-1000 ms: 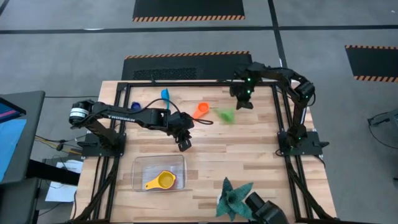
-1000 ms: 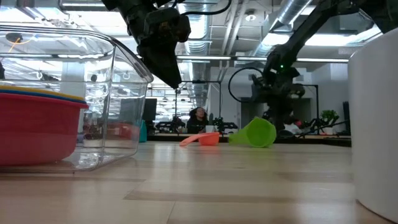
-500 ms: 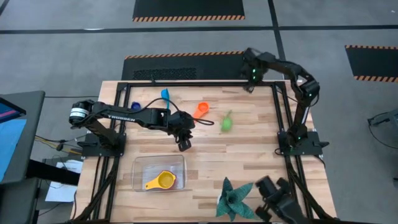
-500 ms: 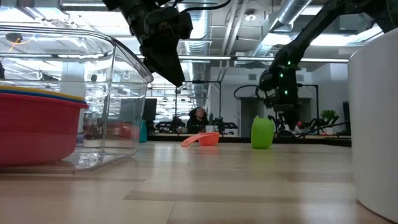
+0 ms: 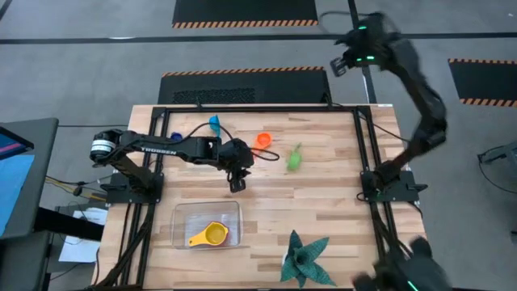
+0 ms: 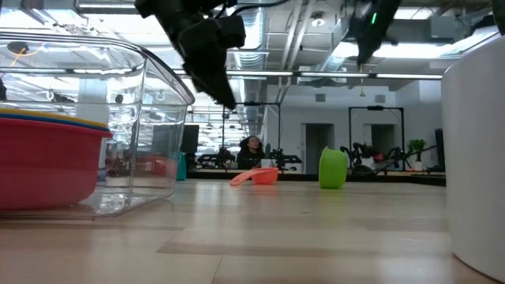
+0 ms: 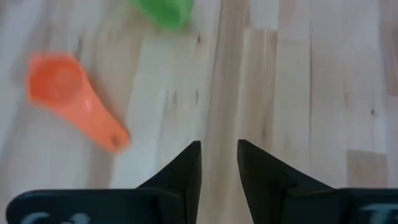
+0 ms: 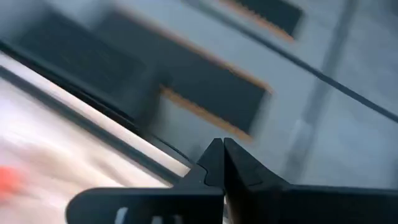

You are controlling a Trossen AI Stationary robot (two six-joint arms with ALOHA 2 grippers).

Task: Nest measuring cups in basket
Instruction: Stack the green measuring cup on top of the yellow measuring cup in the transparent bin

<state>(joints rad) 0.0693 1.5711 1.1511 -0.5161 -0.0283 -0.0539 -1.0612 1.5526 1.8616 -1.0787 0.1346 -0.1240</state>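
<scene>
The clear basket lies near the table's front left and holds a yellow measuring cup; in the low view a red cup shows inside its wall. On the bare table lie an orange cup, a green cup, a light blue cup and a dark blue cup. My left gripper hangs open above the table, between the basket and the orange cup, with only wood between its fingers. My right gripper is shut, high up beyond the table's far edge.
A dark green spiky plant sits at the front edge, right of the basket. A black frame runs round the table. A white object stands close to the low camera on the right. Bare wood lies between the basket and the green cup.
My right gripper has swung steeply up from beside the green cup and away past the table's far edge, turning as it went. The green cup, tilted on its side a second ago, has shifted a little toward the near edge and now stands still.
</scene>
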